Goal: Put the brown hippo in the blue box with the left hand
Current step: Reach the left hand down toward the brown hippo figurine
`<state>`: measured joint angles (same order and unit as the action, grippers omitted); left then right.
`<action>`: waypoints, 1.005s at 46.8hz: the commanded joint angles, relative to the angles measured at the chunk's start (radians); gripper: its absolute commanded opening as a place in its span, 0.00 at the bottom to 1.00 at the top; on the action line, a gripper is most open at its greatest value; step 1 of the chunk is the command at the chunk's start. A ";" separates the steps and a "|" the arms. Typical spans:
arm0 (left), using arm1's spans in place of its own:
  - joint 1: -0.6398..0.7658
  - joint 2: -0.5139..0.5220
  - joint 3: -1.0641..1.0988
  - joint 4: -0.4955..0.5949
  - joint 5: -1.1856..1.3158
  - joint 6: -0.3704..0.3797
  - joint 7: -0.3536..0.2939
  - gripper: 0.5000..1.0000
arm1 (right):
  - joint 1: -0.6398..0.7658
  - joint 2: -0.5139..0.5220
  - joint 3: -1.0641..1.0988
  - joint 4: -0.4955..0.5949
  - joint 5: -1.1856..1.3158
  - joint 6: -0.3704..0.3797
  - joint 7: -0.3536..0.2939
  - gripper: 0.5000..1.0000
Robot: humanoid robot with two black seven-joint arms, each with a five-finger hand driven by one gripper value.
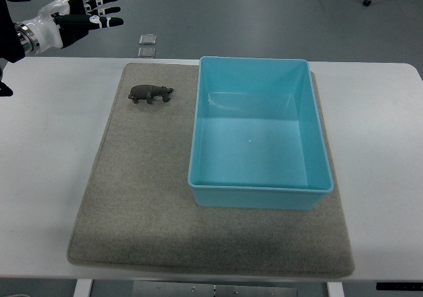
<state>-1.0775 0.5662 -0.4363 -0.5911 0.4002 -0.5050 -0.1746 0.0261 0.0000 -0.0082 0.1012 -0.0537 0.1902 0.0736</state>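
Hippo [151,93] is the thing to move, and the left robot hand [82,16] has not reached it yet: that hand hangs beyond the bench's far-left corner, over the floor, fingers [106,7] stretched out straight and spread, grasping nothing. Its arm comes in from the picture's left edge. No right arm shows.

Out from the hand, toward the bench, the hippo stands upright on its legs on the mat [132,211], near the mat's far-left corner, its body lying roughly along the bench's far edge. It is apart from the hand, with bare bench and mat between them. Just beside it, further along toward the right edge, sits the box [317,145], open-topped with nothing in it, resting on the right half of the mat; hippo and box do not touch.

By my reading the step in hand is the approach, with no grasp begun. The next move calls for bringing the hand down and inward over the hippo, closing the fingers round its narrow body, lifting clear of the left wall of the box, then letting go above the box floor.
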 commanded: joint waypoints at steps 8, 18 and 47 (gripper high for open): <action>0.013 -0.009 0.008 -0.093 0.413 0.164 -0.117 0.99 | 0.000 0.000 0.000 0.000 0.000 0.000 0.000 0.87; 0.005 -0.014 0.096 -0.122 0.652 0.309 -0.123 0.99 | 0.000 0.000 -0.001 0.000 0.000 0.000 0.000 0.87; 0.014 -0.127 0.205 -0.058 0.913 0.428 -0.123 0.99 | 0.000 0.000 0.000 0.000 0.000 0.000 0.000 0.87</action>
<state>-1.0630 0.4494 -0.2317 -0.6655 1.3127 -0.0763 -0.2976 0.0260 0.0000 -0.0080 0.1012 -0.0537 0.1902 0.0736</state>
